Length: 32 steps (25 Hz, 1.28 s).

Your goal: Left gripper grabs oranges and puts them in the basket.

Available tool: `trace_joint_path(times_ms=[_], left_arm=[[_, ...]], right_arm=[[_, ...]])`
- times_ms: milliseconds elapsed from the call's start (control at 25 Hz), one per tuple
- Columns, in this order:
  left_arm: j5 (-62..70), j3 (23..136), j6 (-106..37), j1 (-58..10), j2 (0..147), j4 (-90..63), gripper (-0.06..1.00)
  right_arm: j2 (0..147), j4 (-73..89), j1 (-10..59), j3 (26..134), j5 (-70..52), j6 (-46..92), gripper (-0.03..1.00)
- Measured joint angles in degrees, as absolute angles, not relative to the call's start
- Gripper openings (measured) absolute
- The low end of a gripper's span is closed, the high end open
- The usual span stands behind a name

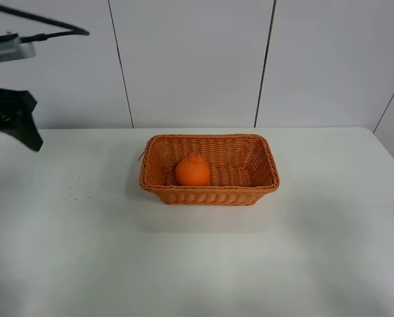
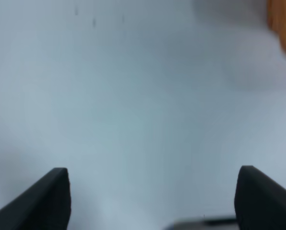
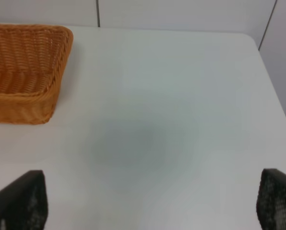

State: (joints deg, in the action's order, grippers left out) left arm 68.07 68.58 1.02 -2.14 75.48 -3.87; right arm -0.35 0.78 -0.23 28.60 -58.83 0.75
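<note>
The orange sits inside the woven wicker basket at the middle of the white table, left of the basket's centre. My left gripper is raised at the far left, well away from the basket, open and empty. In the left wrist view its two black fingertips stand wide apart over bare table, with a blurred bit of the basket at the edge. My right gripper is open and empty; its fingertips frame bare table beside the basket's end. The right arm is out of the exterior high view.
The white table runs to a panelled wall at the back. A few small dark specks lie on the table left of the basket. The table's right edge and corner show in the right wrist view.
</note>
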Motion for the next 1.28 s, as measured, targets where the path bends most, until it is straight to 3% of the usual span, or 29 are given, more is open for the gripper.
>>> trace_joint_path(times_ms=[360, 560, 960, 1280], left_arm=[[65.0, 39.1, 1.0, -2.1, 43.5, 2.7, 0.81], [61.9, 30.6, 1.0, -2.1, 26.3, 2.8, 0.81], [60.9, 28.2, 1.0, -2.1, 1.5, 1.5, 0.81], [60.9, 28.2, 1.0, -2.1, -0.3, 1.5, 0.81]], right_arm=[[-0.3, 0.8, -0.2, 28.6, -58.8, 0.8, 0.69], [-0.3, 0.8, -0.2, 28.6, -58.8, 0.8, 0.69], [-0.3, 0.8, -0.2, 28.6, -58.8, 0.8, 0.69], [-0.3, 0.8, -0.2, 28.6, -58.8, 0.8, 0.69]])
